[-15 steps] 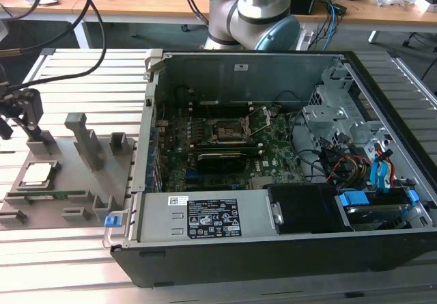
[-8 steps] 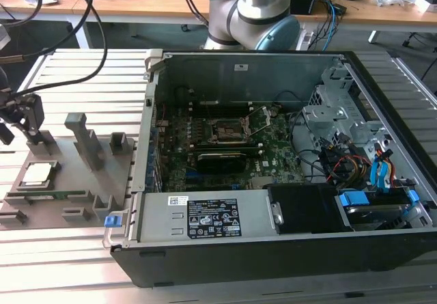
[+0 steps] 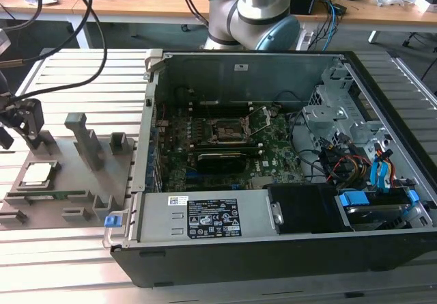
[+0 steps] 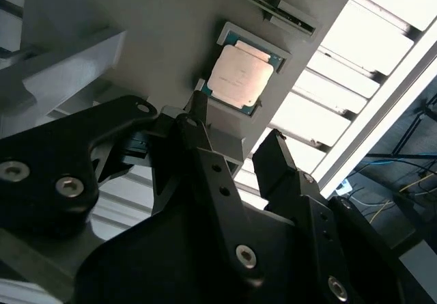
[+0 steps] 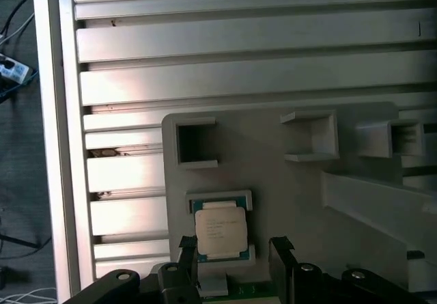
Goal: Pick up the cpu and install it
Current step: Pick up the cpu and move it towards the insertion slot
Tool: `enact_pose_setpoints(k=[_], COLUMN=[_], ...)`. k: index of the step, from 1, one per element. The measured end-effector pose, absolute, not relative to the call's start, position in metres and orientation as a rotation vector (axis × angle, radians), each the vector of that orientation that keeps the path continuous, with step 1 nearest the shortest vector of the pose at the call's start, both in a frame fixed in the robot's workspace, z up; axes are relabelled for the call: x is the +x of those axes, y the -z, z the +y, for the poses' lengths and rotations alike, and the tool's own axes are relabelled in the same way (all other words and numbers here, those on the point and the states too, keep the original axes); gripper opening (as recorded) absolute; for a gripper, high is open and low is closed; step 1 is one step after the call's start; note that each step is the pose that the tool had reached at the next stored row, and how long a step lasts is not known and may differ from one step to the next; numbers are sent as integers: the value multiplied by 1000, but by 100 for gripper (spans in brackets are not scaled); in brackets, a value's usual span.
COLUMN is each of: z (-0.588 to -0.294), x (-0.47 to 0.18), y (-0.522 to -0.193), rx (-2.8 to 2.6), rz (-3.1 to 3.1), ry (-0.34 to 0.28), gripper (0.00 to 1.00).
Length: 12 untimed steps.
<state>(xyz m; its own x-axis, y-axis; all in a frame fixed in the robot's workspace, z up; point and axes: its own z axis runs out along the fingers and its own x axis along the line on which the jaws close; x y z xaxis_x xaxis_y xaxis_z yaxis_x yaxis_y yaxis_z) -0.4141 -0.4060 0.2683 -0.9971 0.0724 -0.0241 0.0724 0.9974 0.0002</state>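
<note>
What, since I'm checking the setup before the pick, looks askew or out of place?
Nothing stands out. The cpu lies flat and square in its pocket on the grey fixture plate, with the open gripper hovering over it.

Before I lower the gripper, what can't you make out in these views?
1. Contacts of the socket: too small and shadowed in the exterior view.
2. Height of the gripper above the cpu: both wrist views look along the fingers, so the gap cannot be read.
3. One cpu corner: behind a fingertip in the first wrist view.
</note>
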Motion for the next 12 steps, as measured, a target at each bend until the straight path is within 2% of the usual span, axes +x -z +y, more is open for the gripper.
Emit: enact_pose_setpoints(k=[12], z=[-406], x=[-414], y=[-258], rx=[113], rz=[3115], ry=[1], gripper=[54])
